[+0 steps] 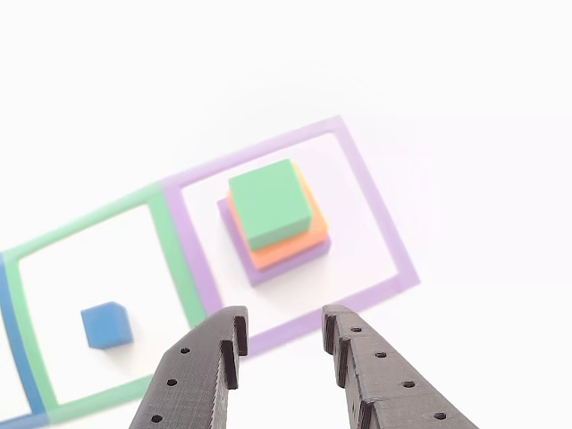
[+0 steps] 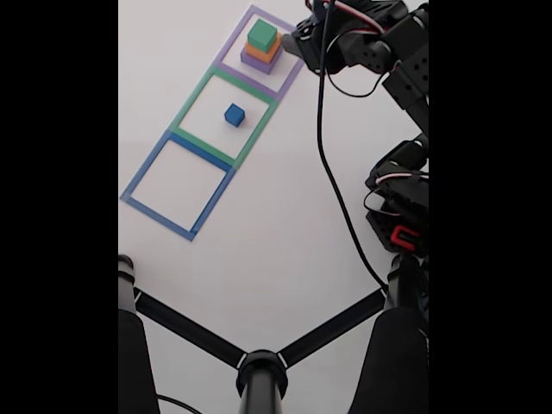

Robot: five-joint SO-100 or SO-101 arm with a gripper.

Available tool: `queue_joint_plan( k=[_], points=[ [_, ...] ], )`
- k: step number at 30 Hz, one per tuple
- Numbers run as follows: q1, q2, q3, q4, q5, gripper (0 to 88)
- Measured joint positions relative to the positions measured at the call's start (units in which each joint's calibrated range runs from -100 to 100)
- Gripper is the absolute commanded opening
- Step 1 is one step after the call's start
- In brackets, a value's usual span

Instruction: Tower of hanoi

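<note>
tool open just short of the stack, green block next up

in the other view the dark two-finger tool (image 1: 281, 335) stands with jaws apart and empty; the matte green square block (image 1: 270, 203) lies straight ahead of it, topping the orange square block (image 1: 288, 248) and the purple square block (image 1: 279, 264) inside the flat purple outline (image 1: 384, 232). the small blue cube (image 1: 107, 324) sits left of that stack, in the green outline (image 1: 170, 241), on the white table (image 2: 276, 216).

Bright, washed-out white table (image 1: 465, 107), faint shadows, perhaps slightly soft focus
</note>
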Motion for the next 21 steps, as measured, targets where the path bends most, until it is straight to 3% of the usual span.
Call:
queue_joint_plan(
  k=[5, 10, 14, 21],
  points=[
    [3.9, 0.3, -12.6, 11.6, 0.0, 18.3],
    [5.3, 0.3, -12.9, 12.0, 0.0, 28.5],
    [5.8, -1.2, -3.9, 5.7, 0.0, 33.2],
    [6.7, -3.5, 16.3, -15.4, 0.0, 35.1]
  ],
)
